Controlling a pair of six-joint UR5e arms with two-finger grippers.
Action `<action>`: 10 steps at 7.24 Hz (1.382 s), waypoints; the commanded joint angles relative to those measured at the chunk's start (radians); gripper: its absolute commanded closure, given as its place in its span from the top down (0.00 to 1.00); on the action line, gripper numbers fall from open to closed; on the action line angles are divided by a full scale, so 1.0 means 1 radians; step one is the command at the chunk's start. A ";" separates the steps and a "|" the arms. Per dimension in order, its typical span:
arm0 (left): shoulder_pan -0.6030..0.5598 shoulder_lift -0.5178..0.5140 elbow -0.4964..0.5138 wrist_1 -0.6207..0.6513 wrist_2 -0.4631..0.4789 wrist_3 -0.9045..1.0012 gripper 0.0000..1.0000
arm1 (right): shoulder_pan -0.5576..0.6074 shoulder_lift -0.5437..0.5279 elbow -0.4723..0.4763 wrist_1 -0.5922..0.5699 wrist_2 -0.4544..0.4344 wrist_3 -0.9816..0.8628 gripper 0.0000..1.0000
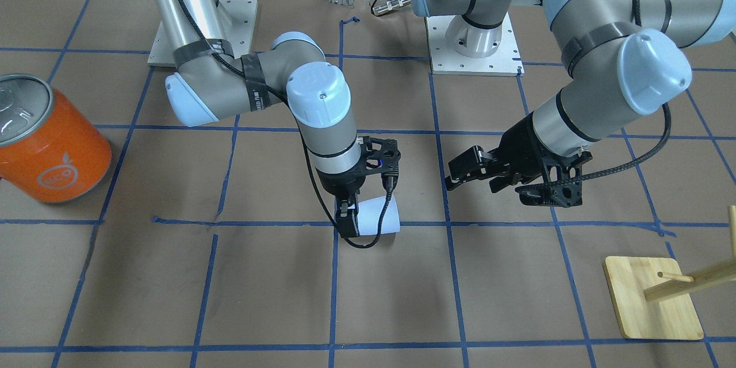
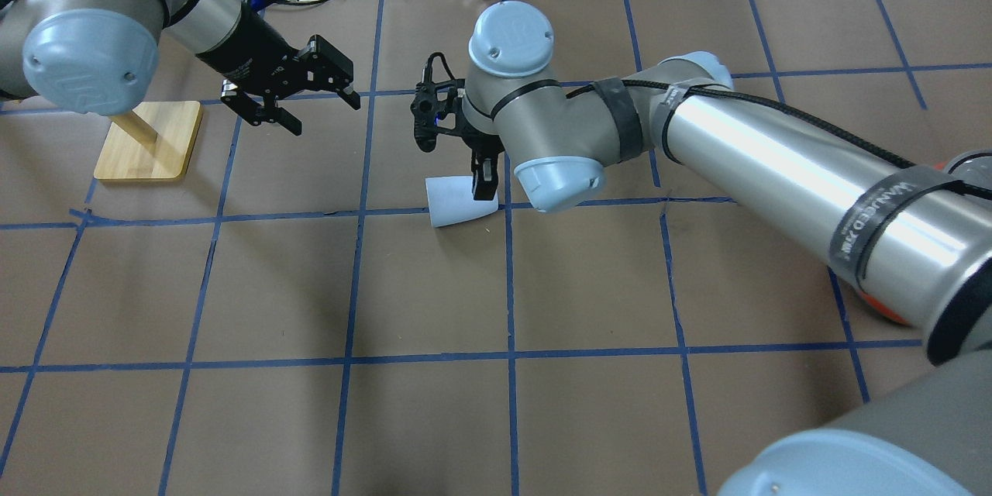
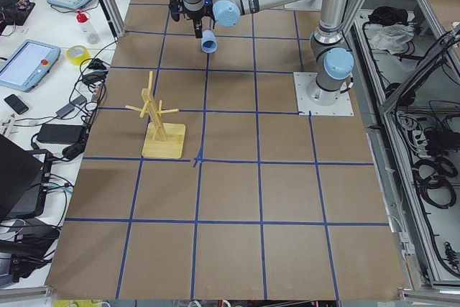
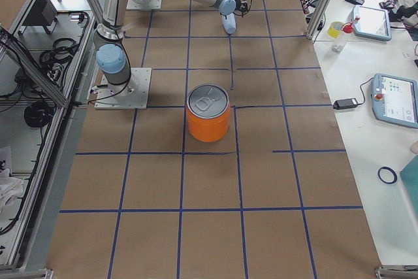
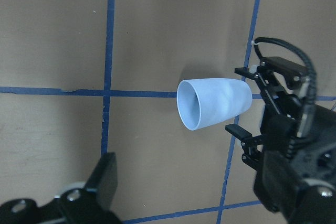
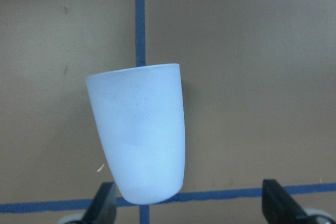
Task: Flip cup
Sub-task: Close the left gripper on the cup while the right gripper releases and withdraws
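Cup (image 1: 379, 215) lies sideways on table (image 1: 230, 287), base below right claw (image 5: 237, 99) fingers, spread wide. Grasp step: next, pinch the rim with left claw, lift, turn upright. Left claw (image 2: 325, 116) wide, empty.

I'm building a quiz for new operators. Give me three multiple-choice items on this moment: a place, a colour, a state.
1. Which gripper is at the cup? A) left B) right C) neither
2. What colour is the big can? A) green B) orange C) black
3. How is the cup posed? A) upright B) upside down C) on its side
1 B: the right gripper, open, hovers above the cup's base.
2 B: its body is plainly orange.
3 C: its mouth faces sideways.
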 commanded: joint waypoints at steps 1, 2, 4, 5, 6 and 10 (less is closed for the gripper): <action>0.000 -0.040 -0.107 0.045 -0.189 0.036 1.00 | -0.091 -0.106 0.007 0.095 0.004 0.076 1.00; 0.002 -0.062 -0.165 0.134 -0.289 0.040 1.00 | -0.132 -0.141 0.008 0.123 0.004 0.108 1.00; -0.001 -0.134 -0.213 0.203 -0.364 0.063 0.98 | -0.209 -0.198 0.004 0.219 0.003 0.265 1.00; -0.006 -0.169 -0.217 0.205 -0.384 0.109 0.98 | -0.243 -0.254 0.004 0.230 -0.005 0.382 1.00; -0.010 -0.204 -0.217 0.202 -0.473 0.117 0.95 | -0.260 -0.322 -0.011 0.312 -0.010 0.426 1.00; -0.020 -0.266 -0.214 0.210 -0.518 0.122 0.31 | -0.363 -0.401 -0.327 0.866 -0.062 0.720 1.00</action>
